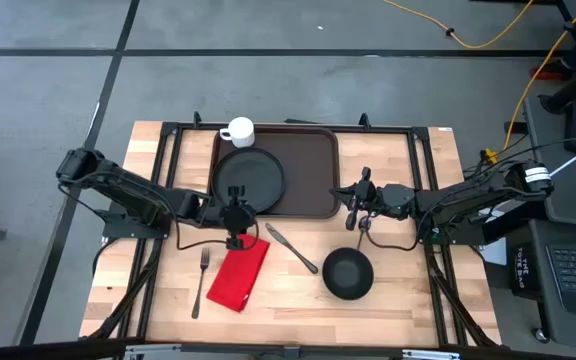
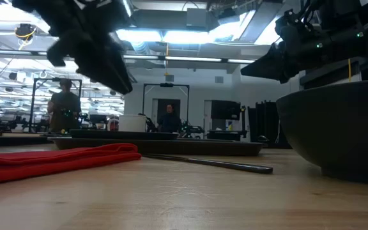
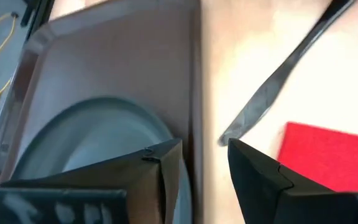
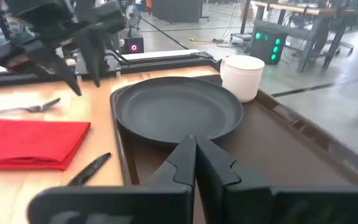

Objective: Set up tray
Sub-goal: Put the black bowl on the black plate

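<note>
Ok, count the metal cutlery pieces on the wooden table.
2. A silver metal fork lies left of the red cloth napkin; a dark metal knife lies between napkin and black round bowl.

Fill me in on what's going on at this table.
A two-armed robot is setting up a dark brown rectangular plastic tray. A round black plate and a white cup already sit in it. The left gripper hovers open at the tray's front edge, holding nothing. The right gripper is shut and empty beside the tray. A red napkin, knife, fork and black bowl wait on the table.
</note>
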Robot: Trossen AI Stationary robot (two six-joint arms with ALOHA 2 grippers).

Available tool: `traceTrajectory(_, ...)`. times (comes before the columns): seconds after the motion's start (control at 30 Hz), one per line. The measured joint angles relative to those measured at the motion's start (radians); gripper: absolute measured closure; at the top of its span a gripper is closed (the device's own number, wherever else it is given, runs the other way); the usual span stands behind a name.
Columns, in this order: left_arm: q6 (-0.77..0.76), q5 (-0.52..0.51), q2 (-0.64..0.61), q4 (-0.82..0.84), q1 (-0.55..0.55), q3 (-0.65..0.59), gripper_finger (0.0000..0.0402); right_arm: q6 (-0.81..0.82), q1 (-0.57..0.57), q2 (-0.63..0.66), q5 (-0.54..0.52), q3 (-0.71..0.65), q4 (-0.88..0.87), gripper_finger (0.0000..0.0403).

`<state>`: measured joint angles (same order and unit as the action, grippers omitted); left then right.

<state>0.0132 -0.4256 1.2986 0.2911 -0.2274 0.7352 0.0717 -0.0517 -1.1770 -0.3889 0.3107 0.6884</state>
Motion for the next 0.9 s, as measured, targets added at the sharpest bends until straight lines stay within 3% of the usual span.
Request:
traceTrajectory(0.53,0.0,-0.098,-0.002,-0.001,-0.179,0.018,0.037,0.035,-0.001,0.134,0.053,0.004,-0.074,0.0391)
traceTrajectory(0.67,0.012,-0.107,-0.002,-0.002,-0.198,0.018,0.0397,0.102,-0.002,0.142,0.053,0.084,-0.277,0.0391)
traceTrajectory(0.9,0.023,-0.095,-0.002,-0.002,-0.204,0.018,0.0401,0.164,-0.049,0.135,0.05,0.291,-0.674,0.0391)
